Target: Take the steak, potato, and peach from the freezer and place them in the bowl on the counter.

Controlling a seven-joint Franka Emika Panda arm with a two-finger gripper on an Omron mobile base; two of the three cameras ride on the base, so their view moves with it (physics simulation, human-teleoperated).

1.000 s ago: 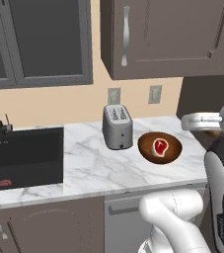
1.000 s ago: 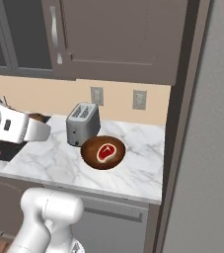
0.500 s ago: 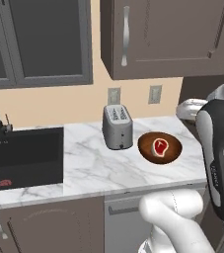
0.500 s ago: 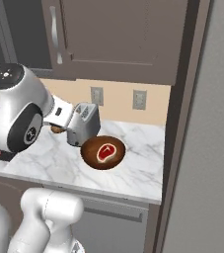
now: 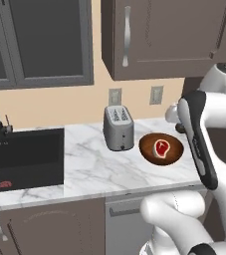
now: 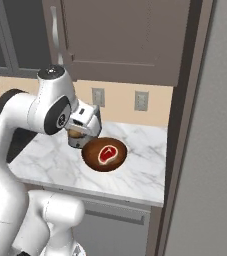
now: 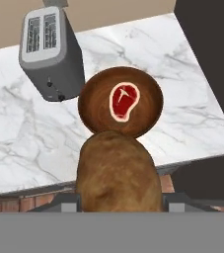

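My gripper (image 7: 119, 200) is shut on the tan-brown potato (image 7: 118, 173), held above the counter's front edge just short of the bowl (image 7: 91, 106). The dark wooden bowl (image 6: 91, 152) sits on the white marble counter (image 5: 94, 164) with the steak (image 7: 123, 102) lying flat inside it. From the right base view the hand (image 6: 77, 134) hovers at the bowl's left rim, the potato (image 6: 75, 133) peeking out beneath it. The freezer's grey door (image 6: 210, 150) stands at the right. The peach is out of view.
A grey toaster (image 5: 118, 127) stands just left of the bowl (image 5: 147, 146). A black sink (image 5: 20, 159) with a small red item (image 5: 5, 184) lies at the counter's left. Dark wall cabinets (image 5: 159, 35) hang overhead.
The arm has swung round, bringing the hand and the potato over the counter to the bowl's edge. The steak and bowl have not moved.
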